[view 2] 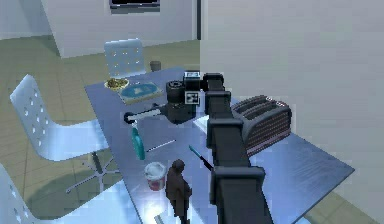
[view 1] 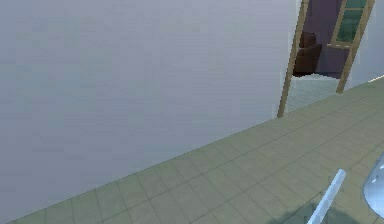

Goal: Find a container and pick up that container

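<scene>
Grey counter [view 2: 310, 175] beside a pale wall. The hand [view 2: 150, 113] reaches across it near a teal bowl [view 2: 140, 92], likely the container. Its finger spread, and whether it holds anything, cannot be told. Lower it slowly, staying clear of the toaster [view 2: 262, 118].

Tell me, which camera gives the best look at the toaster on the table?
The arm side view: the toaster stands in plain sight on the table, right of the arm. The forward view faces a wall, tiled floor and a doorway instead.
</scene>
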### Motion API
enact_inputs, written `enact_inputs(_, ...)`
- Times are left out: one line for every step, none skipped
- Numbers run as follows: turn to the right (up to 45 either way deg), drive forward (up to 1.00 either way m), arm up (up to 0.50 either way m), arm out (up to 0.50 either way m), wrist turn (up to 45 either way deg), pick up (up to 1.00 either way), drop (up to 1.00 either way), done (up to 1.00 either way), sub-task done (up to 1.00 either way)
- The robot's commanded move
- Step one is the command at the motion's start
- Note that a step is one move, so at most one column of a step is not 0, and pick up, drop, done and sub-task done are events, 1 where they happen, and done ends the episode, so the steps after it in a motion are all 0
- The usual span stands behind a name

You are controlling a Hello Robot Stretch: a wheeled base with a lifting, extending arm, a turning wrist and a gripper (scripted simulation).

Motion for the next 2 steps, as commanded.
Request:
enact_inputs(0.0, 0.00, -0.30, 0.00, 0.0, 0.00, 0.00, 0.00, 0.00)
enact_inputs(0.0, 0.00, 0.00, 0.00, 0.0, 1.00, 0.00, 0.00, 0.00)
